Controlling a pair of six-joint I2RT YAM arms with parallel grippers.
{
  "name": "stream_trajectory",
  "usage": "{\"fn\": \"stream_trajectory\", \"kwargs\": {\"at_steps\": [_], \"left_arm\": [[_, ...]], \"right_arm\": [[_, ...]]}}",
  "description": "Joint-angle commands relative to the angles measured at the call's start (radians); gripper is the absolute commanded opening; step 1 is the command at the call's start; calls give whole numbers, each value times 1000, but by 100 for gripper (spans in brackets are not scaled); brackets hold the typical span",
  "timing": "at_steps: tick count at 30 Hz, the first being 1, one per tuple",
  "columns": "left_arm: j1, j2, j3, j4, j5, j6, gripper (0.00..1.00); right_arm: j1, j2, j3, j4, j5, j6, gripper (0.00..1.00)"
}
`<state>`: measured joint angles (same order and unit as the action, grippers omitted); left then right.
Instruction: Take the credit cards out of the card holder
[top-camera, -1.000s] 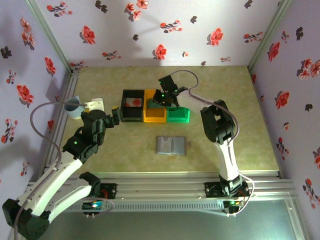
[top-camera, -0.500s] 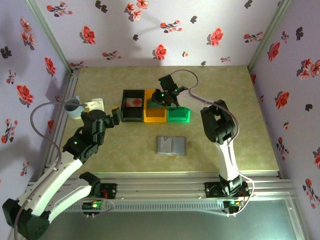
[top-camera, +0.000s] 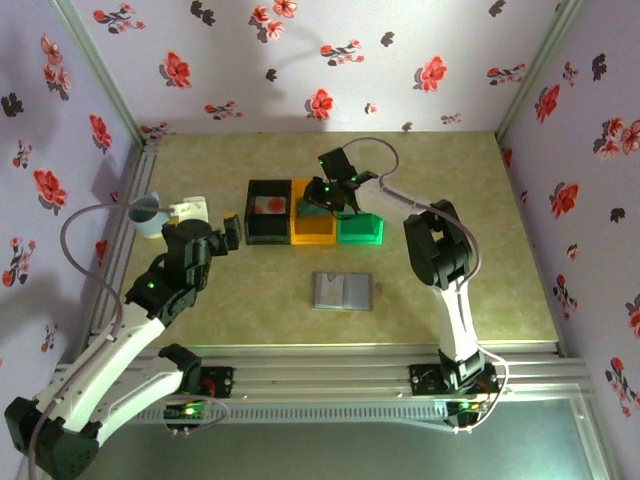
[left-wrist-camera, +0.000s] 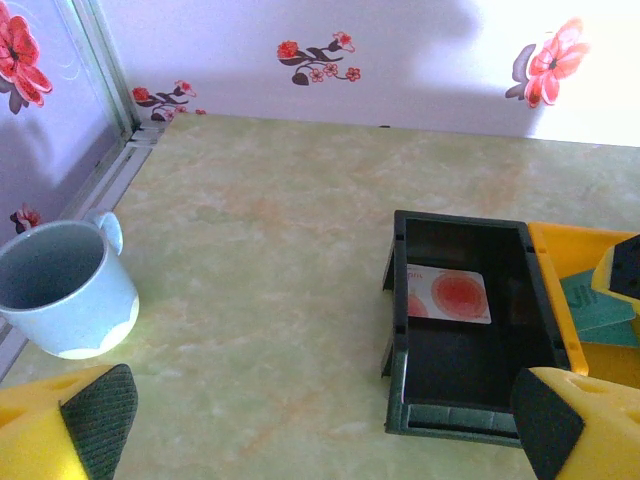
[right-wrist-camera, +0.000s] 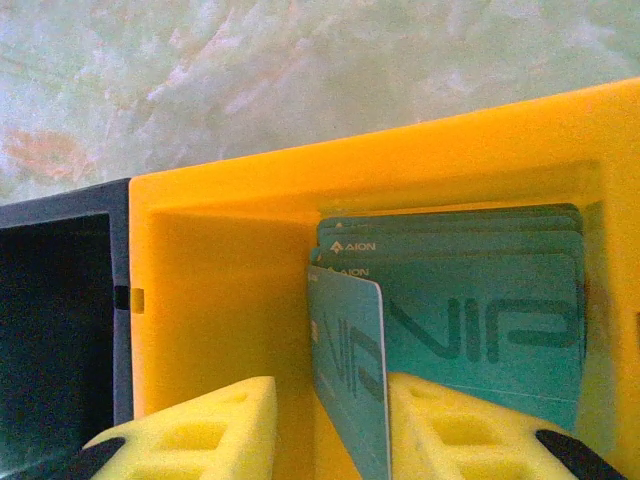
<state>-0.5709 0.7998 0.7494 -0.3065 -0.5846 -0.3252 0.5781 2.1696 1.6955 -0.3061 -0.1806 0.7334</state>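
The blue-grey card holder (top-camera: 342, 291) lies open and flat on the table, in front of the bins. My right gripper (top-camera: 325, 200) hangs over the orange bin (right-wrist-camera: 220, 290), jaws open. A teal credit card (right-wrist-camera: 350, 370) stands on edge between its fingers, leaning on the right finger (right-wrist-camera: 450, 430), with a gap to the left one. Several more teal cards (right-wrist-camera: 480, 300) lie stacked in that bin. A white card with red marks (left-wrist-camera: 447, 293) lies in the black bin (left-wrist-camera: 400, 350). My left gripper (left-wrist-camera: 320, 425) is open and empty, left of the black bin.
A green bin (top-camera: 360, 230) stands right of the orange bin (top-camera: 312, 237). A light-blue mug (left-wrist-camera: 62, 285) sits at the left edge by the wall. Walls enclose the table on three sides.
The right gripper's jaws have widened over the orange bin, loosening their hold on the teal card. The left arm has stayed still.
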Motion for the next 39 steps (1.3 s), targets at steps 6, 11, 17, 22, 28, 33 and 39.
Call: {"fn": "stream_trajectory", "kwargs": {"at_steps": [6,11,17,22,28,33,39], "left_arm": [[5,-7,-12,25,-35,14,100],[6,-7,-12,24,-35,13,100],[5,15,20,-31,47,10,100],[-12,86,84,-115,195,38,100],[-92,199,192,-251,272,91,100],[-160,265,260,-344,288,71,100],[-204,356,319,-493,463,-91,100]], "right_arm": [[-20,-82,70,-81,40,-45,33],[-21,-110,93,-114,46,-60,33],[-18,-215,39,-136,37,-69,33],[-8,-404,-172,-105,33,-66,34],[17,-660,-544,24,34,-1,34],[92,-841,-815,168,63,75,35],[193,-959,-1032,293,126,151,35]]}}
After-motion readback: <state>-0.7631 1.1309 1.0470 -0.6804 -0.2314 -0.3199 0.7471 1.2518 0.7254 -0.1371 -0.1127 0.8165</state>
